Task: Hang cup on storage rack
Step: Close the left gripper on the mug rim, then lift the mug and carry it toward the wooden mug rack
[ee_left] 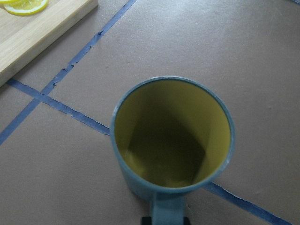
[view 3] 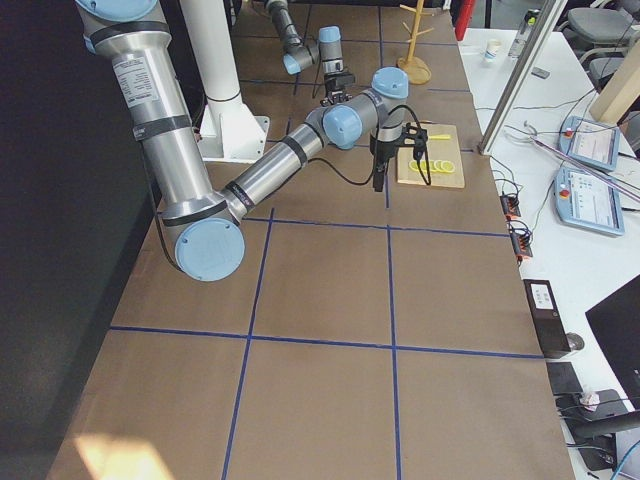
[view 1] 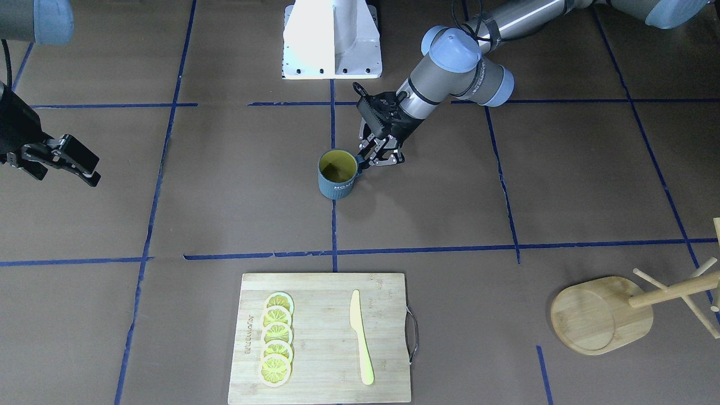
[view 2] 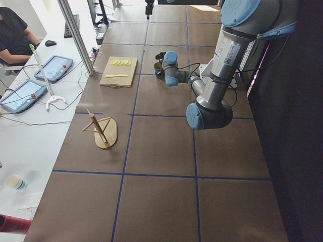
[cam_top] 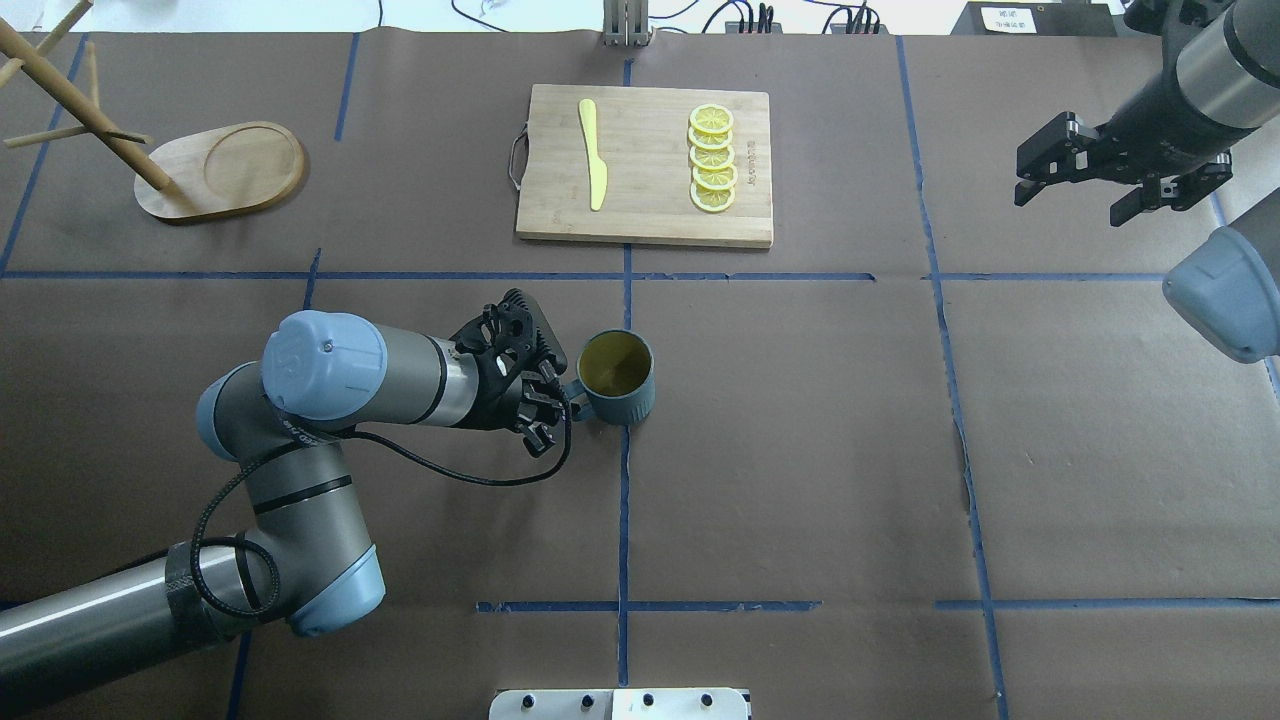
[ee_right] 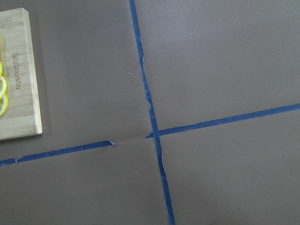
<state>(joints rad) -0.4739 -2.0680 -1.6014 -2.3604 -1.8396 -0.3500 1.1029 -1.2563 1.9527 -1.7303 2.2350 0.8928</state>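
Observation:
The cup [view 1: 337,175], dark blue-grey with a yellow-olive inside, stands upright on the table near its middle; it also shows in the overhead view [cam_top: 618,375] and fills the left wrist view [ee_left: 172,140]. My left gripper [view 1: 367,161] [cam_top: 562,393] is low at the cup's side, closing on its loop handle [ee_left: 168,208]. The storage rack [view 1: 602,315] [cam_top: 222,170], a light wooden mug tree with thin pegs, stands far off at the table's left end. My right gripper [view 1: 79,163] [cam_top: 1072,198] is open and empty, raised over the right side.
A wooden cutting board [view 1: 320,371] [cam_top: 645,215] with several lemon slices [cam_top: 712,158] and a yellow knife [cam_top: 594,152] lies on the far side of the cup. The white robot base [view 1: 332,39] stands on the near side. Blue tape lines cross the brown table.

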